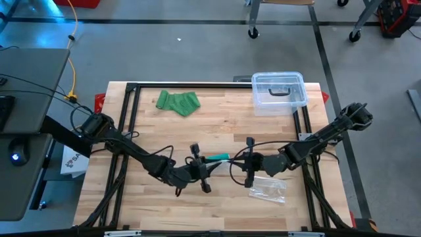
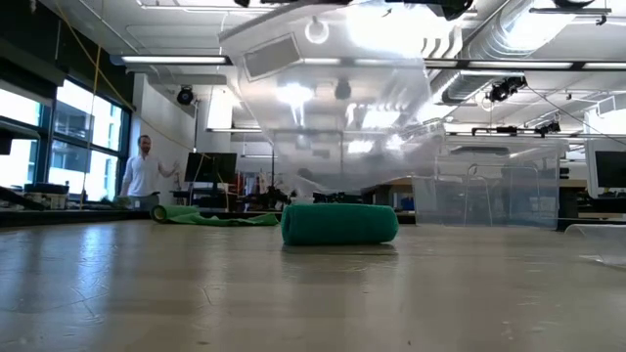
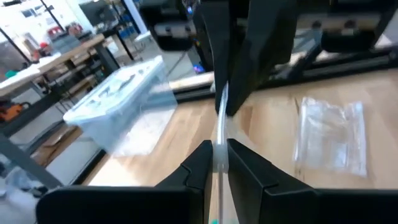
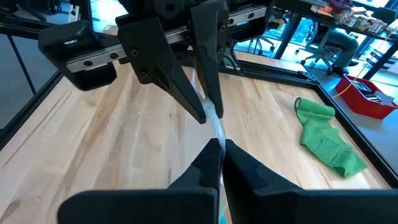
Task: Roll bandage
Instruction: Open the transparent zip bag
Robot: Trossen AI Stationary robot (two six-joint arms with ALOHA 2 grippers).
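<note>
Where the 2 dark arms reach inward over the pale wooden tabletop (image 1: 164, 125), we find their grippers facing each other near the middle of the front half. The left arm runs from its base at the left edge down and across, its wrist low and nearly level, so that the left gripper (image 1: 212, 160) points toward the right arm. The right arm slopes from its base at the right edge in the same manner, and the right gripper (image 1: 234, 162) points back at the left one.

Between them we see a thin clear plastic wrapper (image 4: 213, 123) hanging slack. In the left wrist view the left gripper's fingers (image 3: 200, 163) stand narrow, pinched on one end of this wrapper, and in the right wrist view the right gripper's fingers (image 4: 210, 157) are pressed together on its other end.

The rolled teal-green bandage (image 2: 339, 223) lies on the table beneath the 2 grippers; in the low view it rests on its side, with the wrapper hanging above it.

A loose green bandage strip (image 1: 177, 102) lies crumpled near the far left of the table. A clear plastic lidded box (image 1: 279, 92) stands at the far right corner, and an empty clear plastic packet (image 1: 268, 188) lies just in front of the right gripper.
</note>
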